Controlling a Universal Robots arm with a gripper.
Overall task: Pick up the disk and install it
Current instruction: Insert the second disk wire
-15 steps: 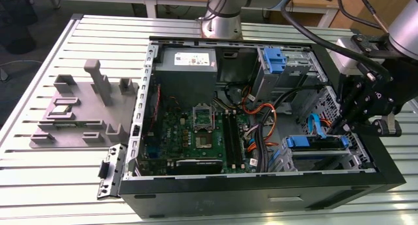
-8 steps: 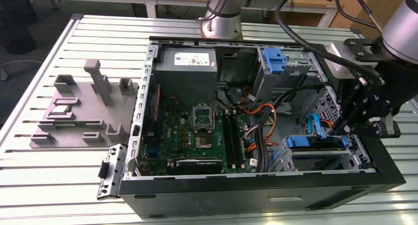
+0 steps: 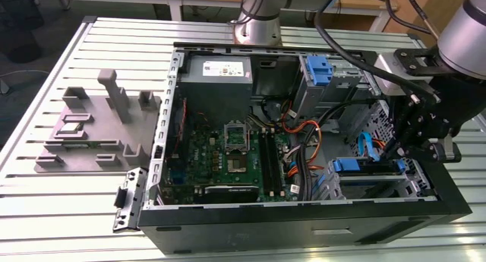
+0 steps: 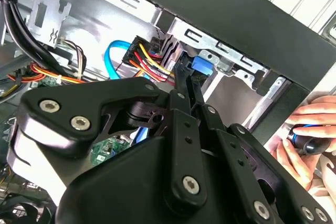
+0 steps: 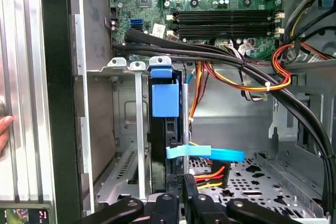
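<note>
Black linkage fingers of the gripper [image 5: 178, 195] reach down into the drive bay of an open black desktop computer case [image 3: 304, 228] that lies on its side on a slotted aluminium table [image 3: 68, 216]. In the first wrist view the two fingers stand close together on the edge of the disk [image 5: 167, 129], a slim drive standing on edge with blue plastic rails and a blue tab at its far end. The disk sits in a slot of the grey metal drive cage [image 5: 123, 129], so it is already inside the case. The fingers look clamped on it, though the contact itself is partly hidden by the gripper body.

In the exterior view the gripper [image 3: 421, 142] hangs over the corner of the case at the exterior view's right, just above the blue-railed disk [image 3: 365, 166]. A light blue flat data cable [image 5: 210, 153] crosses just beside the disk, with a bundle of red, yellow and black power wires [image 5: 210, 174] beneath it. The green motherboard [image 3: 235, 154] fills the middle of the case.

In the second wrist view a person's hand [image 4: 307, 148] rests outside the case wall, holding a small dark rounded object. A grey moulded fixture tray [image 3: 91, 131] lies on the table, well apart from the case, at the exterior view's left.
</note>
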